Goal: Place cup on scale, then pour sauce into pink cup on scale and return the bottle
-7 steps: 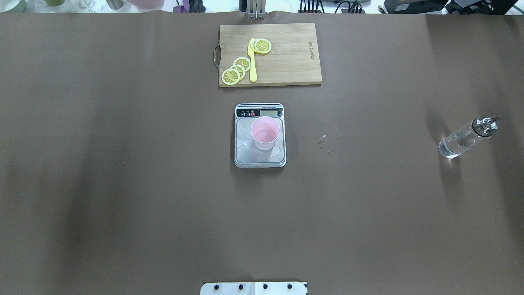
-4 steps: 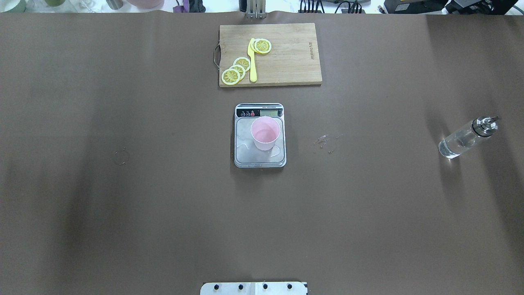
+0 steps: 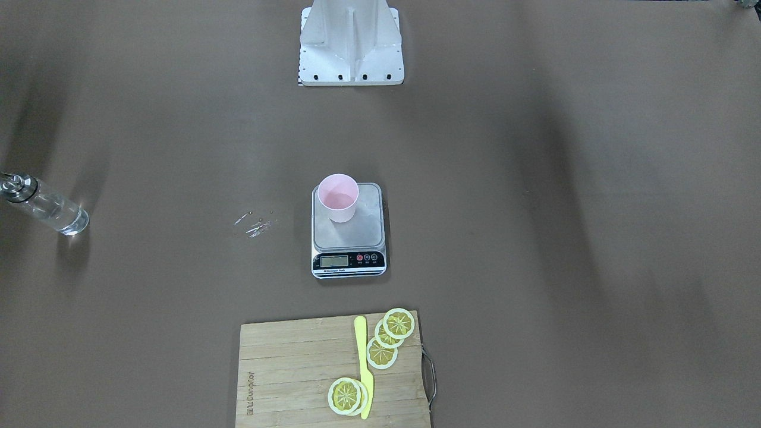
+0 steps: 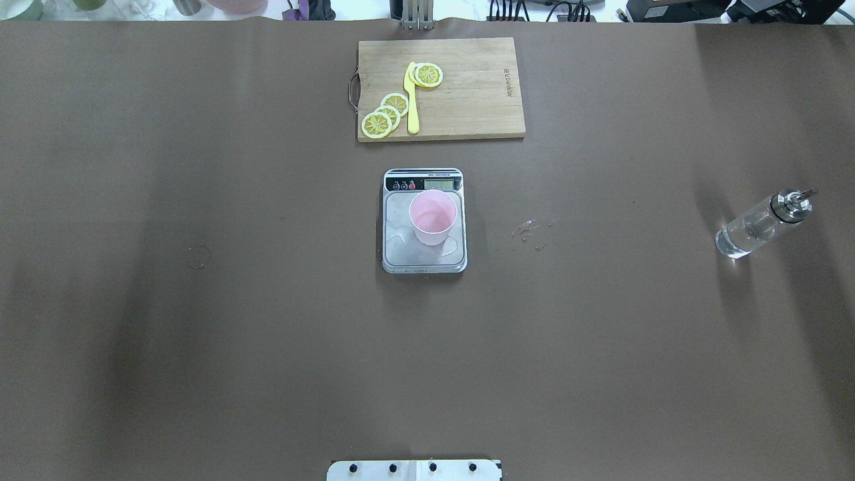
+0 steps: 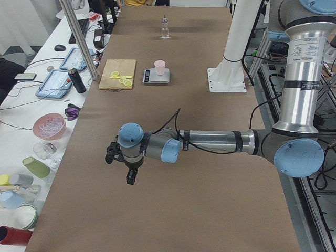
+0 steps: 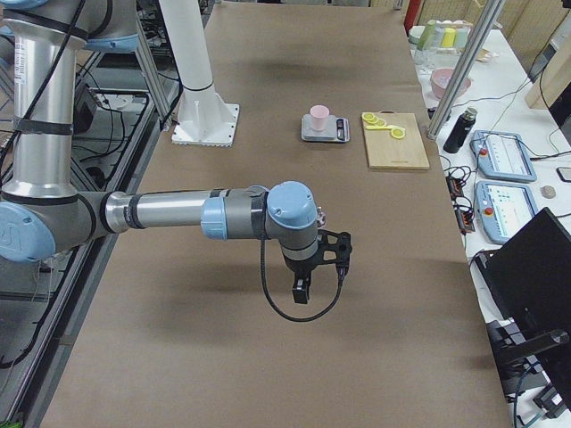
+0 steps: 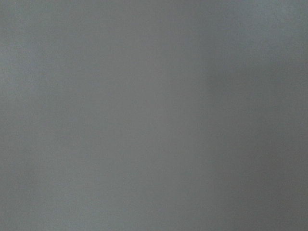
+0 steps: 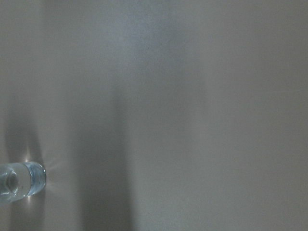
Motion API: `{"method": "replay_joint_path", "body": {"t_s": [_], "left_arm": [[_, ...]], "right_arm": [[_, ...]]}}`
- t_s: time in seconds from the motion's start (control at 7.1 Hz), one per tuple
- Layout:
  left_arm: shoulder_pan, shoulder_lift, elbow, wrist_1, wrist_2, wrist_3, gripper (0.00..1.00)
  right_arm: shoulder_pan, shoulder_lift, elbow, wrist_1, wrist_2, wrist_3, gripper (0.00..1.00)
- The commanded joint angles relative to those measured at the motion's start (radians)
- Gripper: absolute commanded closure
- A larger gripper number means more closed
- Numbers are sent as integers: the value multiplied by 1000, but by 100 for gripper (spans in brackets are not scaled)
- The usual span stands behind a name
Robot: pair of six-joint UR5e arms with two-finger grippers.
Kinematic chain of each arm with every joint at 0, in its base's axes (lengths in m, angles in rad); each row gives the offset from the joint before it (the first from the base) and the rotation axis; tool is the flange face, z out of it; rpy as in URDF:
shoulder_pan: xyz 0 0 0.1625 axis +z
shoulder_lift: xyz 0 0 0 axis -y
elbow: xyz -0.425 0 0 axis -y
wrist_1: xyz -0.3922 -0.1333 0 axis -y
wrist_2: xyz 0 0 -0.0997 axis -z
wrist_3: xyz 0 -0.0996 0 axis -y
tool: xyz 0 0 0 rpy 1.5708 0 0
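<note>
Hanging above the brown table (image 4: pixel 200 334), the left fingers (image 5: pixel 129 178) and right fingers (image 6: pixel 301 292) show only from the side; both pairs are fully open. Mid-table, the small pale pink plastic cup (image 4: pixel 433 217) stands on the grey steel-topped digital scale (image 4: pixel 424 259). Near the right edge stands the clear glass silver-capped bottle (image 4: pixel 758 227), holding colourless sauce (image 4: pixel 736 240).

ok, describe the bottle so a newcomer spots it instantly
Start at the scale mid-table, pink cup on it. Go far out toward the robot's right end of the brown table: the bottle stands there alone. Only clear glass item, with a shiny silver pourer cap.
</note>
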State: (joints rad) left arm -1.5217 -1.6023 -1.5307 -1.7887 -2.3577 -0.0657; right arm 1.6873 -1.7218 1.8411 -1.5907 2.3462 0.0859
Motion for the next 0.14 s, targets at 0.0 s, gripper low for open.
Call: {"method": "replay_joint_path", "body": {"t_s": [0.0], "left_arm": [[0, -1, 0, 0, 0, -8, 1]], "right_arm": [[-1, -2, 6, 2, 1, 1, 0]]}}
